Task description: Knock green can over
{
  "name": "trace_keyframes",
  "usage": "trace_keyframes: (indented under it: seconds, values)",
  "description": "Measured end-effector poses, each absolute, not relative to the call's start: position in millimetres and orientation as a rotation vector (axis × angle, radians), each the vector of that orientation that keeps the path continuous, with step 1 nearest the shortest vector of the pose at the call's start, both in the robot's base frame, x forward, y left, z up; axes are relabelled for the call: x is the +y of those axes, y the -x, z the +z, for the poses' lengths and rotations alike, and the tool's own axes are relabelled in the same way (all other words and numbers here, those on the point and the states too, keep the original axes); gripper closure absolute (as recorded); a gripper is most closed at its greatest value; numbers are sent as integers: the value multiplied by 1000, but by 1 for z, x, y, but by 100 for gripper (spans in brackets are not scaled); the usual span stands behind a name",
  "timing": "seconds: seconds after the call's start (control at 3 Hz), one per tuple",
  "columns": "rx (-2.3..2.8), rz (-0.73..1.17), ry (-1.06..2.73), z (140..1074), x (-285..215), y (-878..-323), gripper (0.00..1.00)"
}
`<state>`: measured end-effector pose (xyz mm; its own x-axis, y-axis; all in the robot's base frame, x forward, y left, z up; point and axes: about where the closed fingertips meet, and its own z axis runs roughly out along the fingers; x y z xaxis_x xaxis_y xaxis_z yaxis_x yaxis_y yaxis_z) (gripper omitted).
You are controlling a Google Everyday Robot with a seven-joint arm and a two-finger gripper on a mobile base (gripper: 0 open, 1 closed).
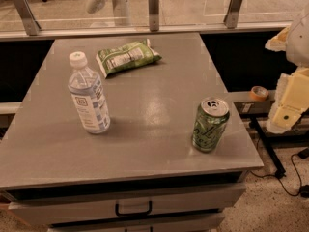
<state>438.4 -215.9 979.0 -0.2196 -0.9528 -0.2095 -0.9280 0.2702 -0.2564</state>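
Three items on tabletop: green can upright at 4 o'clock near edge, water bottle at 9, snack bag at 12. Gripper off table at 3, open and empty. Can looks light, stiff, slick; shove upper side.

Dim overall, with a warm amber cast. A broad soft sheen lies on the table top just left of the green can, so light comes from above. Shadows are soft and short, hugging the can's base and that of the bottle well to its left. The gripper, right of the can at the frame edge, is pale and blurred. The floor far behind the can is brighter.
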Motion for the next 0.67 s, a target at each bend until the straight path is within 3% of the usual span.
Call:
trace_keyframes:
  seconds: [0.67]
  values:
    - [2176, -16, 1679, 972, -211, -441, 0]
